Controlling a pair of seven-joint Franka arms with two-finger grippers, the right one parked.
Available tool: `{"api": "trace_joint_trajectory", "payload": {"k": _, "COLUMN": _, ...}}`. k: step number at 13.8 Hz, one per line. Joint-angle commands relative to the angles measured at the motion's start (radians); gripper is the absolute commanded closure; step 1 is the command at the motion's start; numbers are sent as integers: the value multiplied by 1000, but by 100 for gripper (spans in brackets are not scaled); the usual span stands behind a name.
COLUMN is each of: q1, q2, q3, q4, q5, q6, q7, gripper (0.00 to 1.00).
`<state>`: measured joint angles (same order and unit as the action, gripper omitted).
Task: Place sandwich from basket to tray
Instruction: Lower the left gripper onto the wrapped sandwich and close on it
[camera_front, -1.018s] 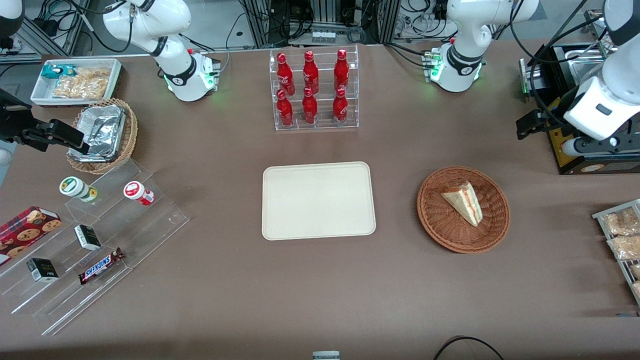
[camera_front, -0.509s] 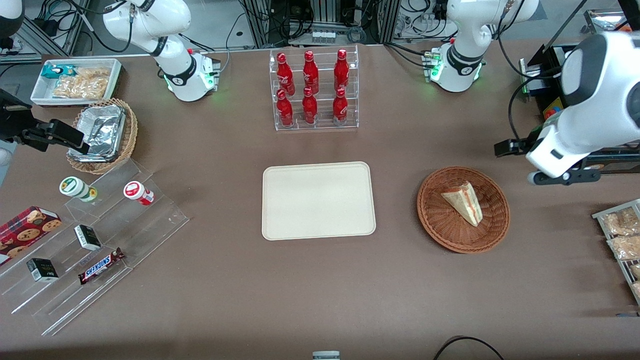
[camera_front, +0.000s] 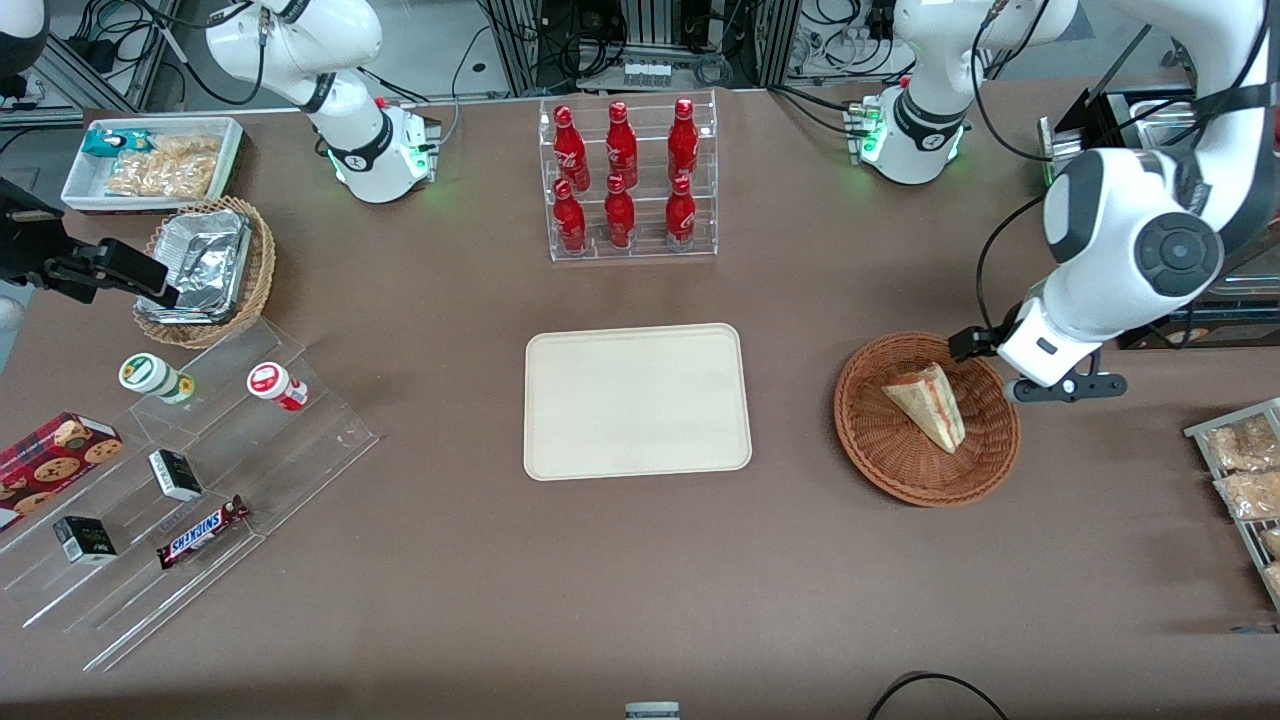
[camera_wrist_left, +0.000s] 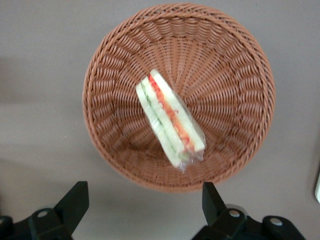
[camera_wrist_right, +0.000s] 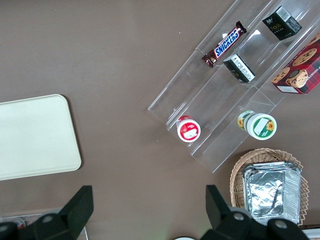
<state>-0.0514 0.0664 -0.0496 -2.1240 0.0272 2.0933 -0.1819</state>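
The sandwich (camera_front: 930, 405) (camera_wrist_left: 170, 122), a plastic-wrapped wedge with red and green filling along its edge, lies in the round reddish-brown wicker basket (camera_front: 880, 470) (camera_wrist_left: 110, 60). The cream tray (camera_front: 636, 400) (camera_wrist_right: 35, 135) lies flat beside the basket, toward the parked arm's end, with nothing on it. My left gripper (camera_front: 1050, 375) (camera_wrist_left: 143, 192) hangs above the table just outside the basket's rim, on the working arm's end. Its black fingers (camera_wrist_left: 75, 197) stand wide apart, open, with only table between them.
A clear rack of red bottles (camera_front: 625, 180) stands farther from the camera than the tray. A stepped acrylic shelf with snacks (camera_front: 190, 480), a tan basket of foil trays (camera_front: 205, 265) and a white bin (camera_front: 150, 160) lie toward the parked arm's end. Packets (camera_front: 1240, 470) lie in a rack at the table's working-arm end.
The left arm has come almost straight down, so the gripper now hangs by the basket's rim. The sandwich, basket and tray have not moved.
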Motion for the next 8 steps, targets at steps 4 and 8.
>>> {"api": "trace_joint_trajectory", "payload": {"k": 4, "q1": -54, "q2": 0, "q3": -3, "q4": -102, "q5": 14, "q6": 178, "q7": -445, "gripper": 0}}
{"api": "trace_joint_trajectory", "payload": {"k": 8, "q1": -56, "q2": 26, "q3": -3, "q4": -132, "q5": 14, "q6": 263, "q7": -666, "gripper": 0}}
